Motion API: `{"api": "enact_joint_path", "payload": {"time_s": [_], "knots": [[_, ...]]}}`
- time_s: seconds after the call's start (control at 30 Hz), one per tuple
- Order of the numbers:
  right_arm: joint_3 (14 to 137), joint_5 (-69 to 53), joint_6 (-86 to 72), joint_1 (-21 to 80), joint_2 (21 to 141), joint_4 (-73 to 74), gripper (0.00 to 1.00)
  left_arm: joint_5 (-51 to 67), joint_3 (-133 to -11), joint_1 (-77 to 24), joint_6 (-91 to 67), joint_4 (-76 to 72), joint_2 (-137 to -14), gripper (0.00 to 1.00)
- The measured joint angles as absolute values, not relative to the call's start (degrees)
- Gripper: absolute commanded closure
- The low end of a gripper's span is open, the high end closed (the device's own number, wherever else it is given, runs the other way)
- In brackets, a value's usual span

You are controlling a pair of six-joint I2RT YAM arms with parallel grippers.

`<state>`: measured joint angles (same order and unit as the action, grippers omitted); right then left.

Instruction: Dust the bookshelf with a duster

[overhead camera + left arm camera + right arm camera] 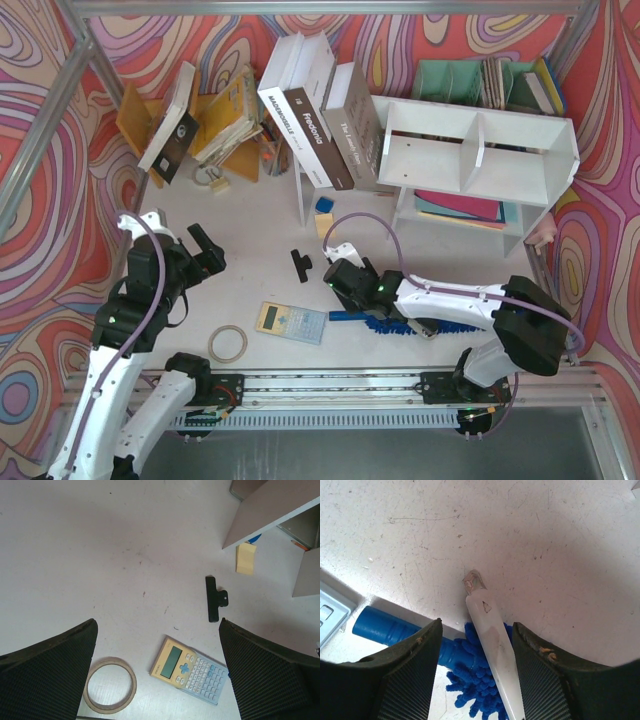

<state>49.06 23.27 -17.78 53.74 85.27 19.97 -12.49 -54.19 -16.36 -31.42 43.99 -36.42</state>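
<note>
The right claw [476, 625] hung low over the table [545, 540]. Its two pads stood about half open, and nothing was squeezed between them yet. Right under it lay the duster [472, 690], flat on the table. The blue handle [385, 627] stuck out past the left pad. The fluffy head [465, 672] showed down between the pads. A thin pale strip [492, 640] also ran up between the pads, and I could not tell what it was.

The duster looked light. The head looked soft and squashy, so a hold there would likely sink in and slip. The handle looked hard and smooth, and being round it might roll away. The best place to hold seemed to be the handle, close to the head.

Just left of the claw lay a calculator [290, 322]. A little beyond the claw lay a black clip [300, 263]. The shelf [520, 122] stood beyond the claw and to its right, well apart from the duster. Far to the left, the left claw [157, 625] was wide open and held nothing.
</note>
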Motion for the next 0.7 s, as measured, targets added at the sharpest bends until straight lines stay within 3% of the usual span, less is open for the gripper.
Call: {"api": "enact_joint_path", "payload": {"time_s": [0.7], "knots": [[49.1, 25.8, -17.1, 53.7, 91.1, 20.1, 0.53, -12.9, -54.1, -16.4, -31.4, 44.0, -36.6, 0.02]]}}
